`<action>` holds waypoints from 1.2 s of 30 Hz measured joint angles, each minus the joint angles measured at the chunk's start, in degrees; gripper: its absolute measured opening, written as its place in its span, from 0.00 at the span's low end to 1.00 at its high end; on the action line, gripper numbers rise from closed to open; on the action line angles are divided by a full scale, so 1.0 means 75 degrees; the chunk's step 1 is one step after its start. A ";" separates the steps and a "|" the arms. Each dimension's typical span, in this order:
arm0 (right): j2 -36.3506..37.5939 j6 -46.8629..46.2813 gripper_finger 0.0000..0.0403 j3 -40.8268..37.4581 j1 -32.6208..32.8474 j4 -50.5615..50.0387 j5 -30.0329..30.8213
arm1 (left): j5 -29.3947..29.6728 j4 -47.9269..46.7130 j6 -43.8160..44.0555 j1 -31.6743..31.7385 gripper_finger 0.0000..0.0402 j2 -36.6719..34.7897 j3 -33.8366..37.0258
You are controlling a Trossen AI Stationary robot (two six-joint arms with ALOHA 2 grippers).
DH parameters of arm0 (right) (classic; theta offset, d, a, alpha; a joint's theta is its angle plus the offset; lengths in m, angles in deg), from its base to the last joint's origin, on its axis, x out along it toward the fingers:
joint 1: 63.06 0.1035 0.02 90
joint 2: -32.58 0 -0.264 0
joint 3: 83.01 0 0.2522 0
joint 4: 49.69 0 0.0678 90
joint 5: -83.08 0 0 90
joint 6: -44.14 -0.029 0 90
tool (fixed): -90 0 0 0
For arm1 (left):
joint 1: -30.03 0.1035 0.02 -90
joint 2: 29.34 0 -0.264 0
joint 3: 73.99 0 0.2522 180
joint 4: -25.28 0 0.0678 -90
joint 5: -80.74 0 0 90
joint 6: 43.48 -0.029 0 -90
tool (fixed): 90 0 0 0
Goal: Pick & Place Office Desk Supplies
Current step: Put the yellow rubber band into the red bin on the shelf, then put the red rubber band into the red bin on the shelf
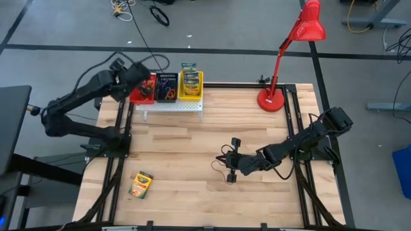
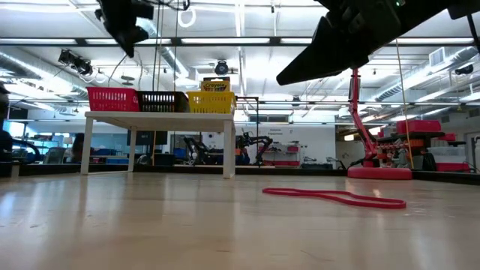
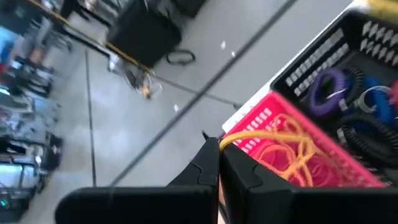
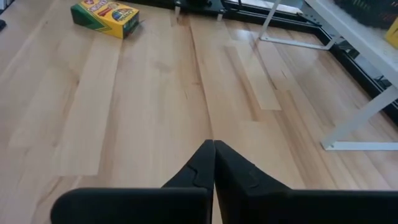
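A white stand sits at the wooden table's far edge, carrying 3 baskets: red, black, yellow. Right of the stand, a red lamp stands upright.

Crayon box on the table: is showing printed lettering, too small to be read.
Crayon box in the yellow bin: is carrying print, not readable.
Other readable signs: none.

The red basket is partly hidden behind the left gripper. The black basket is cut by the picture edge. The lamp top is hidden behind the arm.
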 joint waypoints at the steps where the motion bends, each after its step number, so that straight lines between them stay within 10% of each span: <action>1: 0.0000 0.0000 0.02 0.0000 0.0000 0.0001 0.0000 | -0.0217 0.0047 -0.0120 0.0284 0.01 0.0014 0.0000; 21: 0.0000 0.0011 0.01 0.0000 0.0000 0.0178 -0.0056 | -0.5299 -0.0426 -0.0254 0.3535 0.37 0.0406 -0.0003; 36: 0.0000 0.0183 0.02 0.0000 0.0000 0.0325 -0.0236 | -0.5360 -0.1072 0.0036 0.4026 0.62 0.1208 -0.1220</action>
